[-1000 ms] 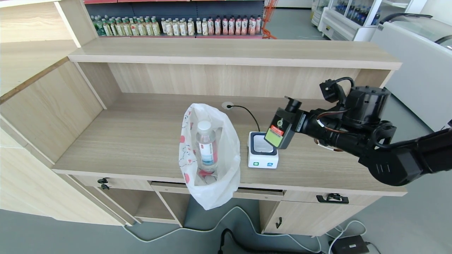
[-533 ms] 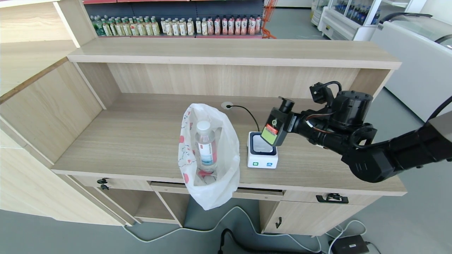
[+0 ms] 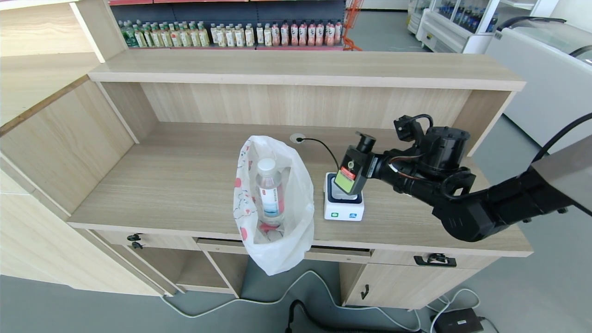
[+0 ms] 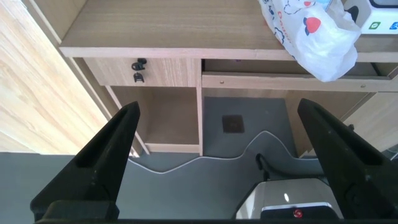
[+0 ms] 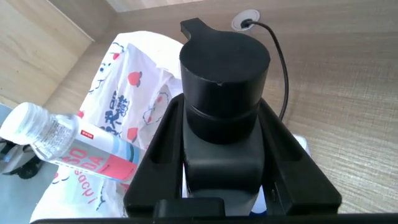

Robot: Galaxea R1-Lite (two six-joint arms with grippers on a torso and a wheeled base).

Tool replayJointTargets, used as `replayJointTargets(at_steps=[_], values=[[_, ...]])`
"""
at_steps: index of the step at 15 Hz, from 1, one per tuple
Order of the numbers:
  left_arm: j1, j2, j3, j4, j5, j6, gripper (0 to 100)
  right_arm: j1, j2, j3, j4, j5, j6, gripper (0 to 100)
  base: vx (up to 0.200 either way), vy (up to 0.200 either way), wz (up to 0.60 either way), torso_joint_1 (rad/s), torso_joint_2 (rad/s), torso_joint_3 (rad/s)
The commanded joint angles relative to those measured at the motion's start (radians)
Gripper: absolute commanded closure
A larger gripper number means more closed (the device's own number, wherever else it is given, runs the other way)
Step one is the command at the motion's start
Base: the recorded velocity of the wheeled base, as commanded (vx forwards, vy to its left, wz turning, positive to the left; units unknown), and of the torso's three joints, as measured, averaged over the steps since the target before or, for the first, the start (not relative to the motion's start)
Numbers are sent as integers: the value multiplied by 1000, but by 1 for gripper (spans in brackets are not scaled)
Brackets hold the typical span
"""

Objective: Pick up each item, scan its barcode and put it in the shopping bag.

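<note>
Left gripper [image 4: 219, 112]: fingers spread wide, holding nothing, with the counter [image 4: 186, 25] edge ahead of it.
Shopping bag [image 3: 273, 203]: white, open, to the right gripper's left; a water bottle [image 3: 269, 189] stands inside.
Barcode scanner [image 3: 343, 208]: just below the right gripper.
Black bottle [image 3: 351, 175]: green-and-red label, clamped in the right gripper [image 3: 367, 165], tilted over the scanner.

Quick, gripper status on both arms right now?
Left gripper: jaws open, holding nothing.
Right gripper: closed on the black bottle.
</note>
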Motion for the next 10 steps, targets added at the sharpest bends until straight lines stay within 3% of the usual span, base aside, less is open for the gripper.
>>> replayJointTargets(at_steps=[1, 10], values=[[0, 2, 0, 0, 0, -1, 0, 0, 24, 0, -8, -1, -1, 100, 0, 0, 0, 0, 0, 0], [0, 2, 0, 0, 0, -1, 0, 3, 66, -49, -8, 1, -4, 100, 0, 0, 0, 0, 0, 0]])
